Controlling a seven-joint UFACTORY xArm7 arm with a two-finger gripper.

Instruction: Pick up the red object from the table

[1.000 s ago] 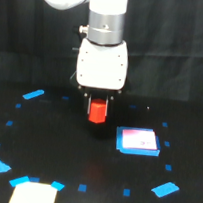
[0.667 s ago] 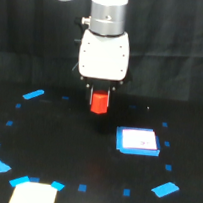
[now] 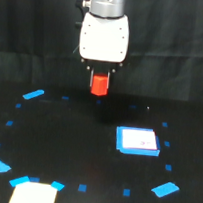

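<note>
I hold the red object pinched in the gripper, clear above the table, at 12 o'clock of the ring of blue tape marks. Judged best: raise straight, grip firm, no swing. The block's axis looks vertical; its facing I cannot tell.

Pincer fingers mostly hidden; arm cut off at top; white pad cropped at bottom.
</note>
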